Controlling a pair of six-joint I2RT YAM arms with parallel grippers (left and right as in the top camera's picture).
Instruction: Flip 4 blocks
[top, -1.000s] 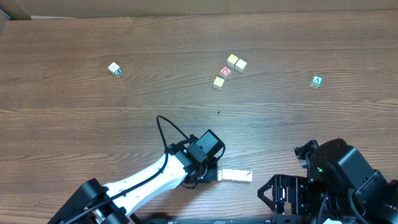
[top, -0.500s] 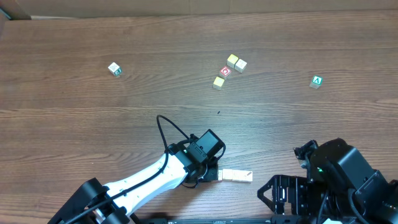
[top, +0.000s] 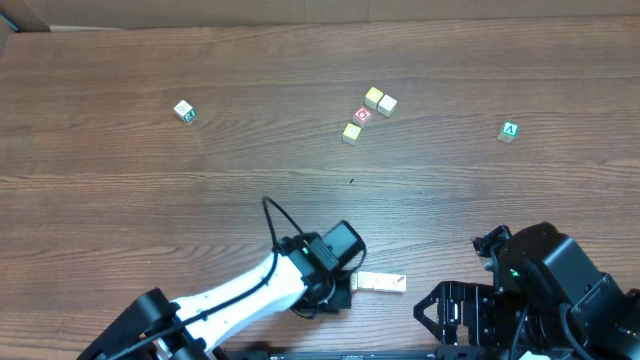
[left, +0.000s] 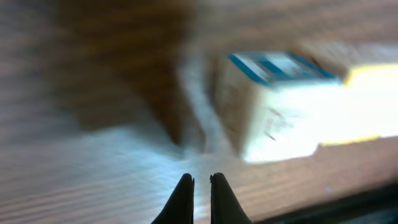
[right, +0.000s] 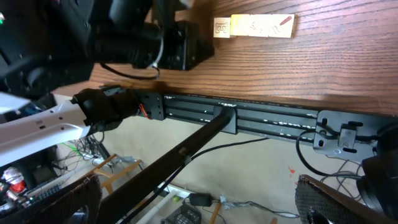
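Note:
A short row of pale wooden blocks (top: 380, 283) lies end to end near the table's front edge. In the right wrist view the blocks (right: 254, 26) show a printed left face and a red-orange mark at the right end. My left gripper (top: 344, 284) sits just left of the row, low over the table. In the blurred left wrist view the left gripper (left: 201, 180) is shut with nothing between its tips, and the nearest block (left: 280, 106), blue-edged on top, lies a little ahead and to the right. My right gripper (right: 199, 205) stands wide open beyond the table's front edge, holding nothing.
A red-circle cube (top: 362, 114) with yellow neighbours (top: 351, 132) sits at the back middle. A green "A" cube (top: 510, 130) lies at the back right, a white cube (top: 184, 111) at the back left. The right arm (top: 545, 280) is folded at the front right corner.
The left arm has slid slightly toward the front edge and to the right, beside the row of blocks. The blocks and the right arm have not moved.

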